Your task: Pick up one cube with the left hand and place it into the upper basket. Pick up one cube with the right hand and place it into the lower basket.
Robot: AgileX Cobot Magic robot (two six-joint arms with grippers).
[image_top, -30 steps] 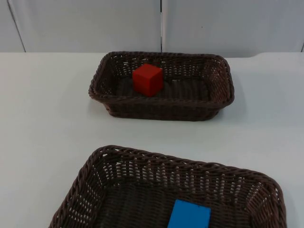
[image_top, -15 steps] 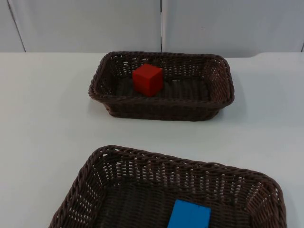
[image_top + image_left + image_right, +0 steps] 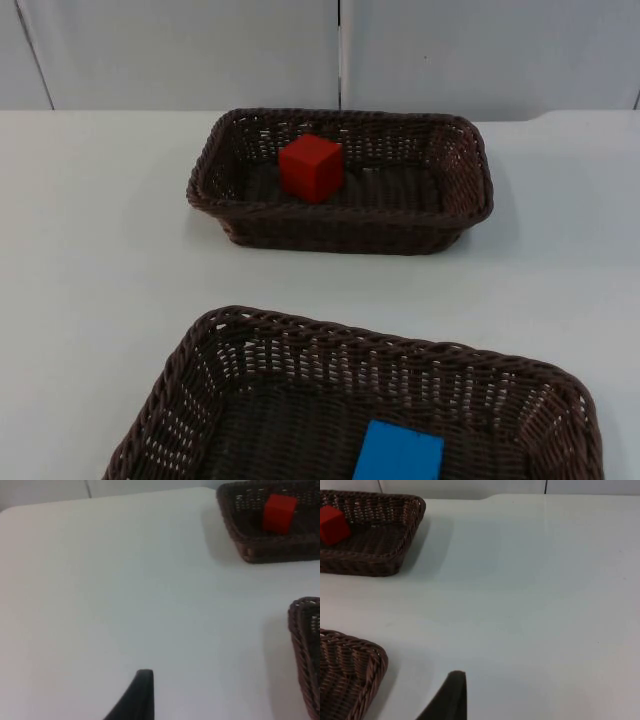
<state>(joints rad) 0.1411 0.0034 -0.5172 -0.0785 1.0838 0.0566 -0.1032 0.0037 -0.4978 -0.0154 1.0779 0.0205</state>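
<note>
A red cube (image 3: 311, 168) lies in the left half of the upper brown wicker basket (image 3: 462, 215). A blue cube (image 3: 398, 453) rests on the floor of the lower basket (image 3: 200, 352), near the front. My left gripper (image 3: 141, 696) waits over bare table, well to the left of both baskets, and its view takes in the red cube (image 3: 279, 513) in the upper basket (image 3: 234, 522). My right gripper (image 3: 451, 697) waits over the table to the right of the baskets, with the lower basket's corner (image 3: 357, 672) close by. Neither gripper holds anything that I can see.
The white table (image 3: 90, 250) spreads wide to the left and right of the baskets. A strip of bare table separates the two baskets. The grey partition wall (image 3: 180, 50) closes off the far edge.
</note>
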